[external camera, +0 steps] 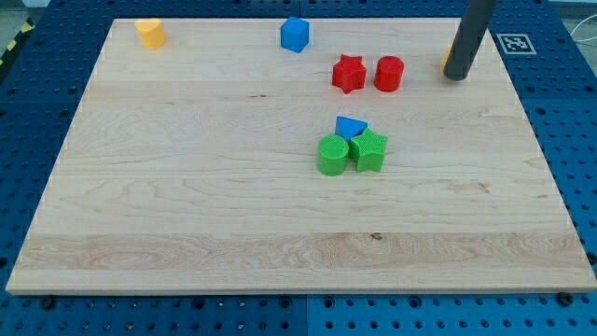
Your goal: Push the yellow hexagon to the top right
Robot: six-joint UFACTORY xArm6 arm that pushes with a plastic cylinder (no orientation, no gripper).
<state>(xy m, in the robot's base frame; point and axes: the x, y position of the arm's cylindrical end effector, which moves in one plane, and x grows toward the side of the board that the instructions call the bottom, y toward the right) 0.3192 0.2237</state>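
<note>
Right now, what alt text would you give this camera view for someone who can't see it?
My tip rests at the wooden board's top right, hiding most of a yellow-orange block. Another yellow block sits top left; blue, red and green blocks lie between.

Look at my tip [456, 77]: it is the end of a dark grey rod. Just behind it, on the view's left side of the rod, you can see a thin bit of an orange-yellow block [447, 56]. A little further to the view's left sit a red round block [389, 73] and a red star block [348, 73]. Lower down are a blue triangle block [350, 126], a green round block [331, 155] and a green star-like block [370, 150]. Far off are a blue cube-like block [295, 34] and a yellow block [149, 33]. The wooden board [187, 187] is pale tan with grain lines. The blue table [569, 140] has rows of dark holes.
</note>
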